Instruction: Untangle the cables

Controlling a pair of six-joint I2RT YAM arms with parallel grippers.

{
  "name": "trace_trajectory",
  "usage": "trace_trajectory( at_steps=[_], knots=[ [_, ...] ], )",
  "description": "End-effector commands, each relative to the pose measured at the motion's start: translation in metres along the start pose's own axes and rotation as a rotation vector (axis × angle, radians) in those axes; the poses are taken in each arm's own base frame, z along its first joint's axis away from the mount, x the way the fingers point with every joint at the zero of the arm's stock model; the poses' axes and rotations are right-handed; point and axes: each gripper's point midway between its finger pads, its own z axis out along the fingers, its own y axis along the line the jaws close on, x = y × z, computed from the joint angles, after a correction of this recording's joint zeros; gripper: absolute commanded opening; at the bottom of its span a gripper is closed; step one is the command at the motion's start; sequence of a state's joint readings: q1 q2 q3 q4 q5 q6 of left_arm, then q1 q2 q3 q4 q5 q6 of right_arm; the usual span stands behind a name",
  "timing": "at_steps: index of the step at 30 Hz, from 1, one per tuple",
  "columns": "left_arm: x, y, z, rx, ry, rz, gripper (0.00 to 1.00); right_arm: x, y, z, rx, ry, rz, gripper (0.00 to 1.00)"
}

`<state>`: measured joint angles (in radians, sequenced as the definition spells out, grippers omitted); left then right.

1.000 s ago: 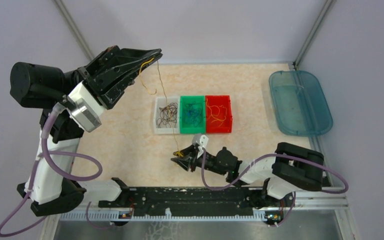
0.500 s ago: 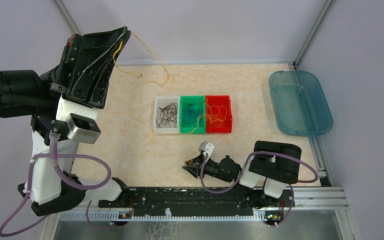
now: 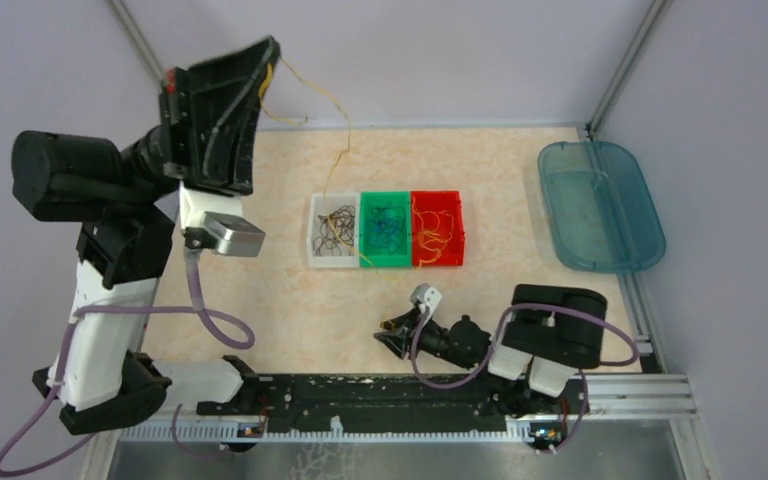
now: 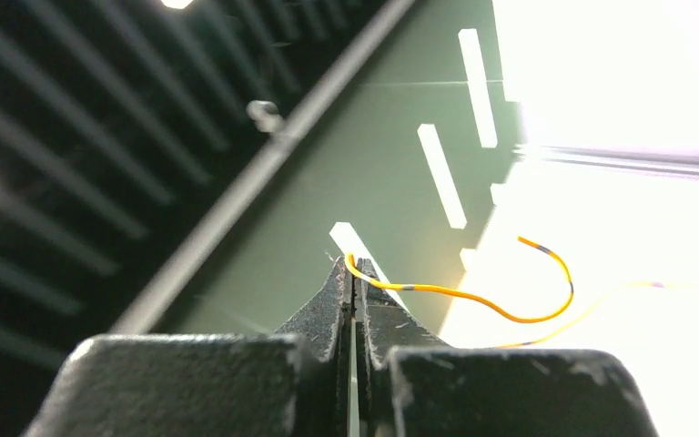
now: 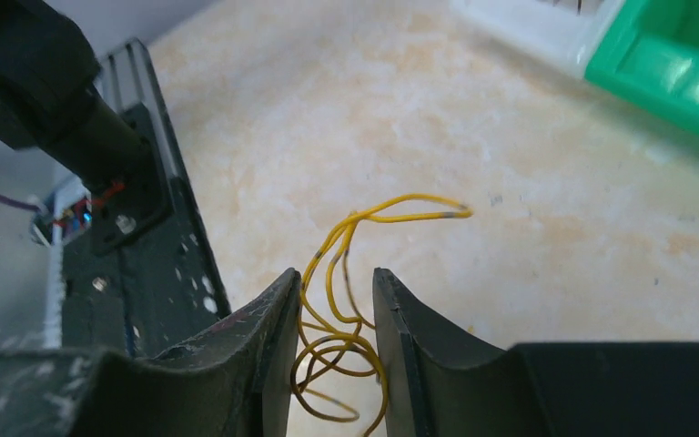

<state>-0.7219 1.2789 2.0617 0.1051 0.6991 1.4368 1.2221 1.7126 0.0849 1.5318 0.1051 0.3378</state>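
Pale walls close in a mottled cream surface (image 3: 260, 290), and at its middle sit three small trays side by side: white (image 3: 314, 245) with dark cables, green (image 3: 385, 262) with blue ones, red (image 3: 438, 262) with yellow ones. My left claw (image 4: 353, 271) is raised high over the far-left corner, pressed together on one end of a yellow cable (image 4: 455, 293). From that pinch the strand hangs down and to the right. It crosses the white tray's far edge and ends in a tail near the front of the green tray, so its long axis slopes from high far-left to low centre. My right claw (image 5: 332, 278) hovers low over the surface near the arm bases, just in front of the trays. Its jaws are partly spread, with a small yellow coil (image 5: 332, 350) sitting loosely between them rather than pinched. I see no strand joining that coil to the hanging tail, so I judge the two parted, though the cable is too thin to be sure. What matters next, as I read it, is that the red tray lies to the right of and well below the left claw. The strand would have to swing right across the white and green trays. The right claw is much nearer the tail if it needs guiding.
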Motion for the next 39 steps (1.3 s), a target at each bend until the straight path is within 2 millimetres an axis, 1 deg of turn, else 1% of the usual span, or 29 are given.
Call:
trace_trajectory(
  at_steps=[1,3,4,5,6,7,9,12,13,15,19,21,23,24,26,28,30,32,34,36,39],
  knots=[
    [-0.007,-0.101,-0.028,0.285,0.053,-0.282,0.00,-0.061,0.020,0.003,-0.041,-0.175,0.000,0.37],
    [-0.012,-0.144,-0.043,0.398,0.083,-0.392,0.00,-0.068,0.016,0.003,-0.009,-0.164,-0.017,0.38],
    [-0.013,-0.163,-0.050,0.447,0.100,-0.446,0.00,-0.065,0.013,0.002,0.012,-0.131,-0.032,0.41],
    [-0.015,-0.179,-0.055,0.485,0.116,-0.494,0.00,-0.066,0.011,0.000,0.025,-0.115,-0.049,0.45],
    [-0.016,-0.193,-0.060,0.517,0.131,-0.537,0.00,-0.071,0.011,-0.003,0.032,-0.118,-0.065,0.51],
    [-0.016,-0.204,-0.063,0.538,0.145,-0.576,0.00,-0.071,0.009,-0.006,0.042,-0.104,-0.081,0.59],
    [-0.017,-0.221,-0.066,0.558,0.163,-0.639,0.00,-0.069,0.009,-0.013,0.035,-0.072,-0.114,0.73],
    [-0.018,-0.239,-0.068,0.567,0.173,-0.703,0.00,-0.061,0.009,-0.023,0.028,-0.009,-0.141,0.91],
    [-0.018,-0.245,-0.068,0.571,0.176,-0.718,0.00,-0.064,0.008,-0.026,0.034,-0.011,-0.141,0.95],
    [-0.017,-0.256,-0.069,0.566,0.186,-0.748,0.00,-0.077,0.006,-0.033,0.059,-0.053,-0.120,0.97],
    [-0.012,-0.270,-0.064,0.530,0.194,-0.783,0.00,-0.122,0.006,-0.043,0.107,-0.170,-0.106,0.98],
    [-0.010,-0.276,-0.059,0.512,0.193,-0.798,0.00,-0.143,0.000,-0.047,0.167,-0.204,-0.119,0.96],
    [-0.008,-0.281,-0.053,0.495,0.193,-0.828,0.00,-0.161,-0.010,-0.052,0.250,-0.233,-0.138,0.94],
    [-0.007,-0.287,-0.051,0.494,0.193,-0.842,0.00,-0.169,-0.015,-0.055,0.286,-0.251,-0.147,0.91],
    [-0.005,-0.292,-0.045,0.478,0.192,-0.867,0.00,-0.186,-0.027,-0.061,0.370,-0.286,-0.166,0.85],
    [-0.004,-0.300,-0.041,0.473,0.190,-0.888,0.00,-0.200,-0.041,-0.066,0.452,-0.308,-0.189,0.83],
    [-0.004,-0.309,-0.036,0.469,0.189,-0.914,0.00,-0.216,-0.052,-0.066,0.476,-0.319,-0.194,0.81],
    [-0.003,-0.318,-0.033,0.467,0.195,-0.944,0.00,-0.223,-0.066,-0.064,0.477,-0.315,-0.162,0.79],
    [-0.001,-0.331,-0.032,0.474,0.207,-0.962,0.00,-0.223,-0.078,-0.061,0.460,-0.297,-0.140,0.79],
    [0.004,-0.344,-0.032,0.482,0.222,-0.950,0.00,-0.218,-0.086,-0.056,0.419,-0.261,-0.127,0.79],
    [0.016,-0.363,-0.031,0.481,0.263,-0.893,0.00,-0.205,-0.101,-0.051,0.412,-0.206,-0.083,0.82]
  ],
)
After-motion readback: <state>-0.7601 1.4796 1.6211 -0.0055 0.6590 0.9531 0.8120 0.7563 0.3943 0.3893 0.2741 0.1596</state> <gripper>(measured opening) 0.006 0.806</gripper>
